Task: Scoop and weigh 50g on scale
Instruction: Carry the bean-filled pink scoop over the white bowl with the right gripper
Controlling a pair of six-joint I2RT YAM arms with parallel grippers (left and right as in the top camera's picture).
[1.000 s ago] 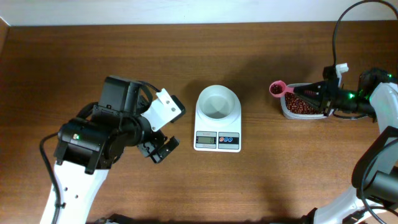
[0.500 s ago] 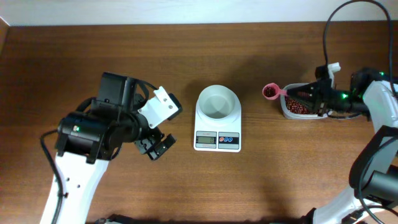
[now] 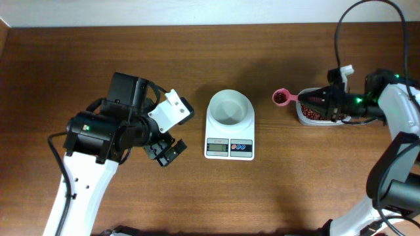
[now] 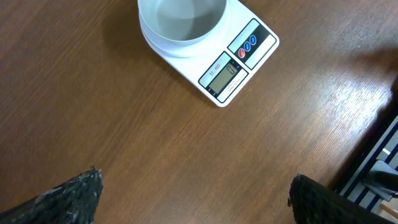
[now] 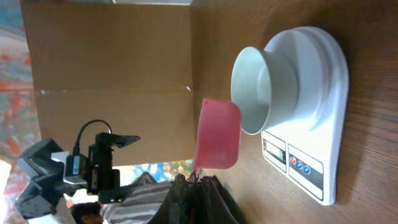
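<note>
Right claw: the right claw [image 3: 314, 100] is clenched on the handle of the small pink plastic scoop [image 3: 287, 98]. It is at the right of the overhead frame, above the clear rectangular plastic tub [image 3: 308, 120].
Beans: the small dark red-brown beans [image 3: 280, 97] fill the cup of the scoop. The bigger heap lies in the tub, under the claw.
Scale: the small white digital kitchen scale [image 3: 230, 134] stands in the middle of the brown wooden tabletop [image 3: 295, 183]. Its round white bowl [image 3: 230, 108] is at the upper end and looks empty.
Key relation: in the overhead frame the bowl lies to the left of the scoop cup, near but apart, with bare tabletop between them. The long axis of the scoop runs left to right, with the cup end toward the bowl. In the right wrist view the scoop [image 5: 217, 134] appears just beside the bowl rim. I judge that the coming move is a short carry to the left, then a tilt over the bowl.
Nearer arm: the right one, because it already carries the load.
Left claw: the left claw [image 3: 165, 152] is released, with its fingers wide apart and holding nothing. It is to the lower left of the scale.
Change: compared with the frame one second earlier, the scoop has travelled left, away from the tub and toward the bowl. The left arm shifted only a little.
</note>
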